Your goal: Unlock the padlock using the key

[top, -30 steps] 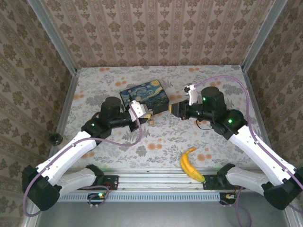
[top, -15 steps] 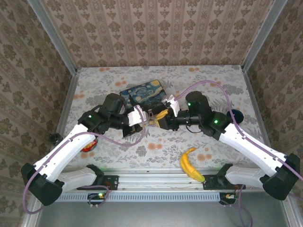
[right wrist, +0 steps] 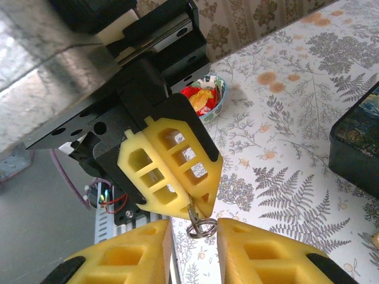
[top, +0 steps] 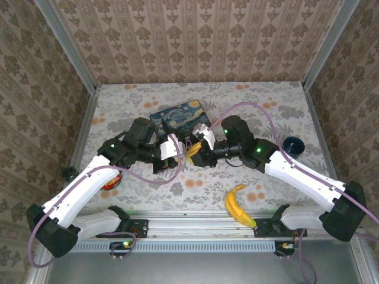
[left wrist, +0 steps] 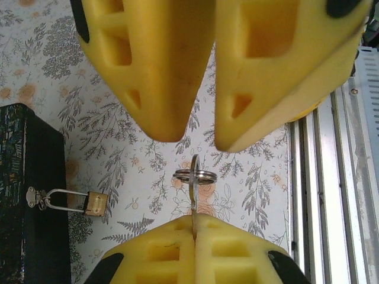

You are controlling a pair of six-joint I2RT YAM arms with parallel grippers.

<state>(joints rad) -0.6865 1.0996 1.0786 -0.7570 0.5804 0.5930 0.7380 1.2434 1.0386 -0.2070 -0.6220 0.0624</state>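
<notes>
Left wrist view: left pincer [left wrist: 193, 220] clamped on a thin silvery key [left wrist: 194, 184]; right pincer [left wrist: 200, 144], narrowly parted, faces it just beyond the key's ring. Small brass padlock [left wrist: 95, 203], hooked to a dark painted box [left wrist: 26, 177], lies left of the left pincer.

**A:** The key [left wrist: 193, 204] is mostly swallowed! Its lower part vanishes into the seam of the left gripper [left wrist: 194, 220]; just a thin strip and the ring [left wrist: 195, 176] poke out.

**B:** And the right gripper [left wrist: 204, 139] has its fingers running off the top edge, with the box [left wrist: 29, 195] sliced by the left edge.

**A:** From the right wrist, the bowl [right wrist: 208, 97] sits half behind that left gripper. Its contents are a red and yellow blur.

**B:** From above there's a dark blue round thing [top: 292, 145] by the right arm [top: 296, 174], too small to name.
</notes>
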